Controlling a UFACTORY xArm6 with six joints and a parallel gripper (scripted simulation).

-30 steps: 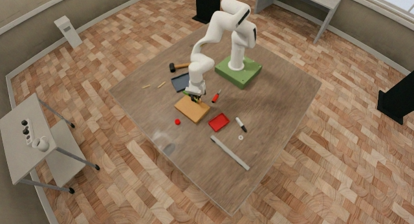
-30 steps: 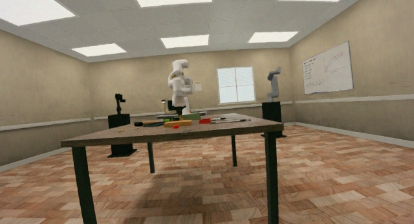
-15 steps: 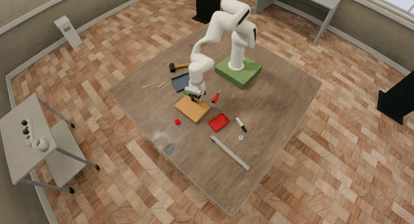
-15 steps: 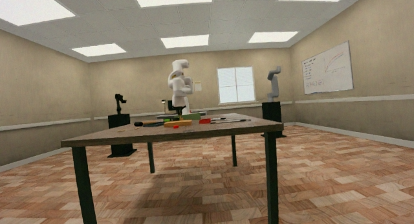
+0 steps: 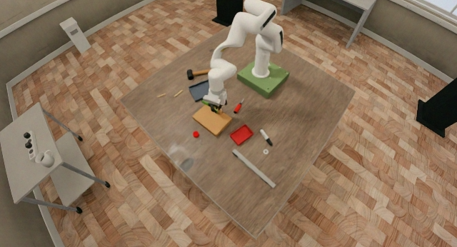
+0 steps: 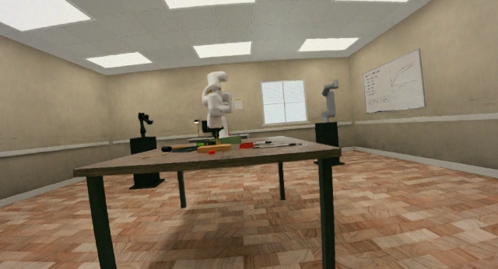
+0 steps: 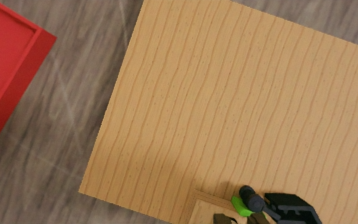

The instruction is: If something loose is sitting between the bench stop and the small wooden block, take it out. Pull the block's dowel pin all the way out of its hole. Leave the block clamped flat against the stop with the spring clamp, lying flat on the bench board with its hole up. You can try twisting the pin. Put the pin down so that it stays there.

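Observation:
The tan bench board (image 5: 212, 122) (image 6: 214, 148) (image 7: 230, 100) lies on the table. My gripper (image 5: 215, 109) is down at the board's back edge, over the small wooden block (image 7: 205, 210), of which only a corner shows at the bottom of the wrist view. The green and black spring clamp (image 5: 206, 103) (image 7: 239, 204) sits right beside the block. The gripper is shut on a thin thing that I take for the dowel pin; the pin is mostly hidden under the gripper. The bench stop is hidden, and so is anything that may lie between it and the block.
A red tray (image 5: 241, 134) (image 7: 0, 75) lies beside the board. A red screwdriver (image 5: 238, 106), a marker (image 5: 265, 137), a washer (image 5: 265, 151), a grey bar (image 5: 253, 168), a red cap (image 5: 196, 134), a dark tray (image 5: 199, 90) and a mallet (image 5: 196, 73) lie around. The arm's green base (image 5: 263, 78) stands behind.

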